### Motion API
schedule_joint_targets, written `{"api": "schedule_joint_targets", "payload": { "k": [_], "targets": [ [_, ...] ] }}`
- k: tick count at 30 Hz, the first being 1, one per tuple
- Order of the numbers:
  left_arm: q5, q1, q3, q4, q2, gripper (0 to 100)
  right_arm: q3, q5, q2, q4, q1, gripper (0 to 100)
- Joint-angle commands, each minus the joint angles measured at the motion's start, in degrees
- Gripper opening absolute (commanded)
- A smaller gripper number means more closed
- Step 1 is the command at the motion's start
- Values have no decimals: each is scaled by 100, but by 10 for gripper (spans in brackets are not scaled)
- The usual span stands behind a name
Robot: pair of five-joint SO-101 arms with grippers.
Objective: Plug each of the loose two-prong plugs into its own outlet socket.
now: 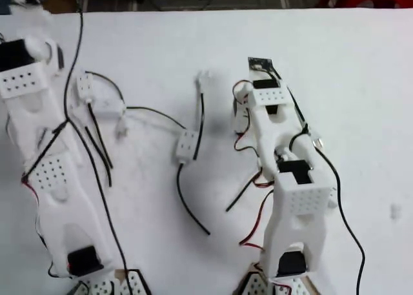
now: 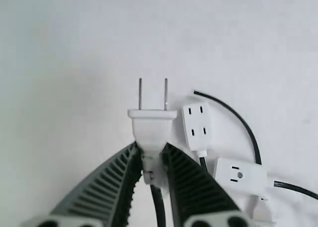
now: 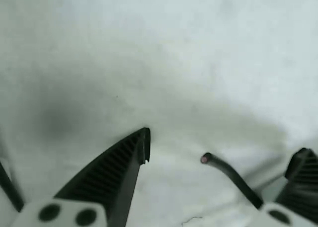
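Note:
My left gripper (image 2: 150, 160) is shut on a white two-prong plug (image 2: 151, 122), gripping its neck, with the prongs pointing away over the table. Close beside the plug lies a white outlet socket (image 2: 196, 123) on a black cord, and a second socket (image 2: 239, 175) lies just to the right of it. In the high view these sockets (image 1: 84, 85) (image 1: 107, 106) lie near the left gripper (image 1: 46, 50) at the far left. Another socket (image 1: 187, 144) and a loose white plug (image 1: 205, 79) lie mid-table. My right gripper (image 3: 221, 155) is open above the table, with a black cord end (image 3: 206, 159) between its fingers.
Black cords (image 1: 187, 208) trail across the white table (image 1: 361, 82) between the arms. Red and black arm wiring (image 1: 255, 179) hangs beside the right arm. Another small white plug piece (image 1: 121, 128) lies past the left sockets. The table's right side is open.

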State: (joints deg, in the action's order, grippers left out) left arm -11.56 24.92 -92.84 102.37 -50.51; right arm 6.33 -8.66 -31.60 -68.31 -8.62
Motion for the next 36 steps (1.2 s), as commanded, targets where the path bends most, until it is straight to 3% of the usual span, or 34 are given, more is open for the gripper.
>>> {"api": "schedule_joint_targets", "payload": {
  "k": [1,8,18,25,32,36],
  "targets": [
    [-26,145,-167,26,1481,22,9,35,75,84,-48,419],
    [290,-251,1169,18,3925,22,9,35,75,84,-48,419],
    [1011,-2211,4800,-343,7512,23,9,44,75,84,-48,419],
    [1099,-3081,8202,-2180,9886,23,9,44,75,75,-22,419],
    [1134,-3169,12448,-5178,12760,23,9,44,75,75,-22,419],
    [1116,-3169,14180,-6268,14255,23,9,44,75,57,-31,419]
  ]
}}
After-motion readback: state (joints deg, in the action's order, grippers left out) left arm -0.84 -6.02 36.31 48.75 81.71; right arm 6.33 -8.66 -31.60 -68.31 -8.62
